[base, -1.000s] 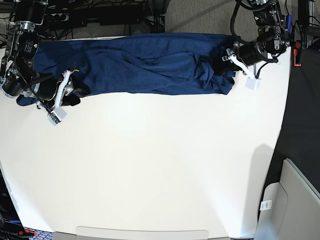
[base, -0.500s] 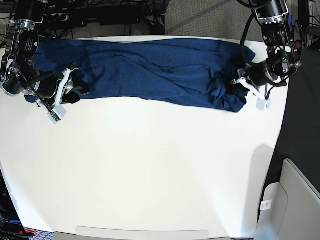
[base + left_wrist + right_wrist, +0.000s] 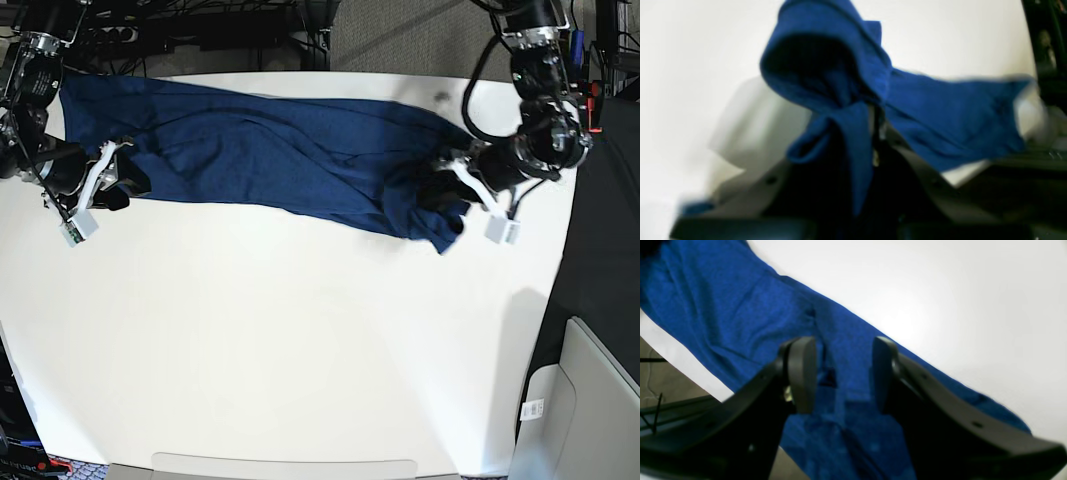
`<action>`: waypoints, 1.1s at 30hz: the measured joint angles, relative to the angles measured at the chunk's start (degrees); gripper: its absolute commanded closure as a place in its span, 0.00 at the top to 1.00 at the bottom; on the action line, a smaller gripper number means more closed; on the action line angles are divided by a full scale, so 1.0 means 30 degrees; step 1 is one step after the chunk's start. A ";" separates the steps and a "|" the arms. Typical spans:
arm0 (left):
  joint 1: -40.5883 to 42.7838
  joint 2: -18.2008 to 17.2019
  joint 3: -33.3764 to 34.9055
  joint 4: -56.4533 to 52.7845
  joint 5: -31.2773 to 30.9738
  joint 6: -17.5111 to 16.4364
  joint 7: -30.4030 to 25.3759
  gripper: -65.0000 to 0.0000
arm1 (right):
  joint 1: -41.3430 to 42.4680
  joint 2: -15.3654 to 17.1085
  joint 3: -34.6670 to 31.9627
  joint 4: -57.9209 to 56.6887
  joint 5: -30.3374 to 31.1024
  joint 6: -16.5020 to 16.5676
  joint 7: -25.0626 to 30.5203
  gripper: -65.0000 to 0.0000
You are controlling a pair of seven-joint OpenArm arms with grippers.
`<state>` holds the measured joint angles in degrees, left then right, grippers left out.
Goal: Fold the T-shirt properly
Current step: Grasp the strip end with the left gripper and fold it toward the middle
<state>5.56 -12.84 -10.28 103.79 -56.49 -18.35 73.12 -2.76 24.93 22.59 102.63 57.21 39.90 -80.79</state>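
The dark navy T-shirt (image 3: 280,150) lies stretched in a long band across the far side of the white table (image 3: 300,340). At the band's right end my left gripper (image 3: 452,195) is shut on a bunch of fabric. In the blurred left wrist view the T-shirt (image 3: 940,116) hangs over my left gripper (image 3: 873,130) and hides its tips. At the lower left corner my right gripper (image 3: 112,180) hovers part open over the shirt. In the right wrist view the T-shirt (image 3: 740,306) lies below the empty gap of my right gripper (image 3: 844,373), whose black fingers (image 3: 803,373) stand on both sides of it.
Cables and dark gear (image 3: 200,30) lie behind the table's far edge. A pale grey panel (image 3: 590,400) stands off the table at the lower right. The table's right edge (image 3: 565,250) runs close to my left arm.
My left gripper carried its end of the shirt toward the front and left. My right gripper moved left without the shirt. The bunched shirt now spans a little less width.
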 measured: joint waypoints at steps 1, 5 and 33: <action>0.0219 0.0342 0.0342 0.0226 0.0022 0.0015 0.0058 0.00 | -0.0073 0.0044 0.0022 -0.0022 -0.0095 0.0000 -0.0022 0.39; 0.0197 0.1508 0.1894 0.0597 0.0131 0.0117 -0.0015 0.00 | -0.0029 -0.0015 0.0036 -0.0036 -0.0801 -0.0007 0.0000 0.39; -0.2346 0.5712 0.6419 -0.3002 0.0284 0.0051 -0.0423 0.04 | -0.0969 -0.0066 0.1909 -0.0036 -0.1137 -0.0007 -0.0007 0.39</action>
<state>-1.48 4.29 8.97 94.78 -55.64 -18.20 71.85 -5.67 24.73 28.32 102.52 53.80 39.88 -80.82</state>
